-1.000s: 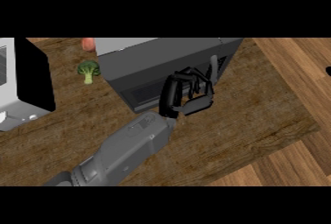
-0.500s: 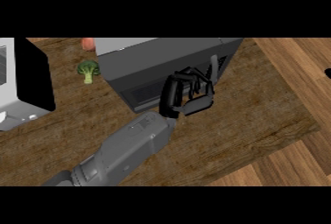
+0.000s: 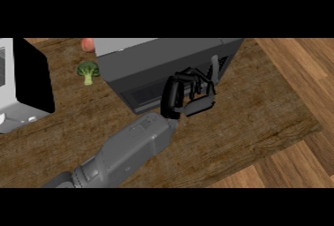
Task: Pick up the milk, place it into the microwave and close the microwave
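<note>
The dark grey microwave (image 3: 166, 57) stands at the middle back of the wooden counter, its door (image 3: 140, 95) lying flush against its body. My left hand (image 3: 189, 95) is at the microwave's front right corner. Its fingers are curled against the door's edge and hold nothing. The grey forearm (image 3: 130, 150) comes in from the lower left. No milk shows anywhere in the head view. My right hand does not show.
A white appliance (image 3: 20, 88) with a black side stands at the left edge. A broccoli floret (image 3: 87, 70) and a red item (image 3: 87, 44) lie between it and the microwave. The counter's edge (image 3: 287, 137) runs diagonally at right, with wooden floor beyond.
</note>
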`<act>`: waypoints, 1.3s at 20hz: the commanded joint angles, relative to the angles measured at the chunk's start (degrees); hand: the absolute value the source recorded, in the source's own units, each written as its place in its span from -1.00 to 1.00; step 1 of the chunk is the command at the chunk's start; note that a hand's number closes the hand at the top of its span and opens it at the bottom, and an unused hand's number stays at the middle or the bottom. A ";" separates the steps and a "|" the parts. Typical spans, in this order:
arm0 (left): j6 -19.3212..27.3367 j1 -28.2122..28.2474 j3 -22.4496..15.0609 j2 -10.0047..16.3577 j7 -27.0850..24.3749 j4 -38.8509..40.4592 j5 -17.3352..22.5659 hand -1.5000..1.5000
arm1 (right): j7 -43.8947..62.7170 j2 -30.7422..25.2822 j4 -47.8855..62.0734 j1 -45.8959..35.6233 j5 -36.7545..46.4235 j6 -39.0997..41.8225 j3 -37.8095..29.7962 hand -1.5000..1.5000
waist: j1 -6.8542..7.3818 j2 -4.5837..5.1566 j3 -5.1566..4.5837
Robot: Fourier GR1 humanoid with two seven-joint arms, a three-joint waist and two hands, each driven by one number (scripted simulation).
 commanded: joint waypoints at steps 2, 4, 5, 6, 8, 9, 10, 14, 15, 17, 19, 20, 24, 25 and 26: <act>-2.22 -4.58 -1.46 0.01 2.54 5.42 -0.44 1.00 | 0.48 -0.55 -0.11 -0.43 -1.73 1.31 0.53 -1.00 | -0.78 0.91 0.07; -1.49 -4.69 -2.36 0.01 3.69 6.89 -0.43 1.00 | 0.41 -0.23 -0.51 -1.05 -2.36 1.22 0.86 -1.00 | -0.18 0.86 0.07; -0.92 -4.95 -2.41 0.01 4.23 7.41 -0.21 1.00 | 0.51 -0.83 -0.23 -1.23 -3.18 1.67 0.40 -1.00 | -0.31 0.77 0.09; -0.21 -5.19 -2.64 0.01 4.20 8.12 -0.47 1.00 | 0.34 -0.74 -0.21 -1.02 -3.34 2.26 0.52 -1.00 | -0.32 0.78 0.19; 0.82 -4.46 -3.37 0.01 5.12 9.72 -0.33 1.00 | 0.71 -1.05 -0.49 -0.72 -4.62 3.03 0.95 -1.00 | 0.67 0.45 0.16; 1.68 -4.57 -3.26 0.01 5.99 9.48 0.50 1.00 | 0.77 -1.14 -0.80 -0.78 -4.95 3.36 1.15 -1.00 | 0.28 0.45 0.14; 2.14 -4.10 -2.80 0.01 5.82 9.88 0.99 1.00 | 0.98 -1.53 -0.93 -0.86 -4.89 3.77 1.22 -1.00 | 0.94 0.58 0.06; 3.02 -3.93 -3.74 0.01 7.07 11.06 2.05 1.00 | 0.77 -1.95 -0.61 -0.44 -5.86 3.80 0.13 -1.00 | 2.51 0.09 0.03; 3.76 -3.88 -4.08 0.01 7.54 11.18 2.41 1.00 | 1.01 -2.73 -1.18 -0.60 -6.15 4.10 -0.22 -1.00 | 2.09 -0.07 -0.02; 5.19 -2.54 -3.90 0.01 7.18 11.95 3.28 1.00 | 1.15 -2.58 -1.32 0.68 -5.89 4.16 -0.11 -1.00 | 3.06 -0.22 -0.03; 5.31 -2.39 -3.69 0.01 7.51 11.92 4.37 1.00 | 0.99 -3.19 -1.38 0.19 -6.95 3.71 -1.26 -1.00 | 4.16 -0.34 -0.15; 5.07 -1.41 -3.89 0.01 7.37 11.84 4.96 1.00 | 1.13 -3.28 -1.34 0.63 -6.80 3.60 -1.35 -1.00 | 4.21 -0.03 -0.18; 4.09 -0.93 -4.55 0.00 6.53 11.84 6.04 -1.00 | 1.32 -3.35 -2.00 2.75 -7.95 3.42 -1.77 -1.00 | 4.78 -0.56 -0.18; 3.50 -0.22 -4.70 0.01 6.42 12.44 6.30 -1.00 | 1.37 -3.80 -2.37 2.96 -7.75 3.24 -2.41 -1.00 | 5.32 -0.64 -0.22; 3.49 -1.35 -4.82 0.01 6.71 12.64 6.35 -1.00 | 1.42 -3.63 -2.20 3.61 -8.12 3.10 -2.42 -1.00 | 5.46 -0.80 -0.16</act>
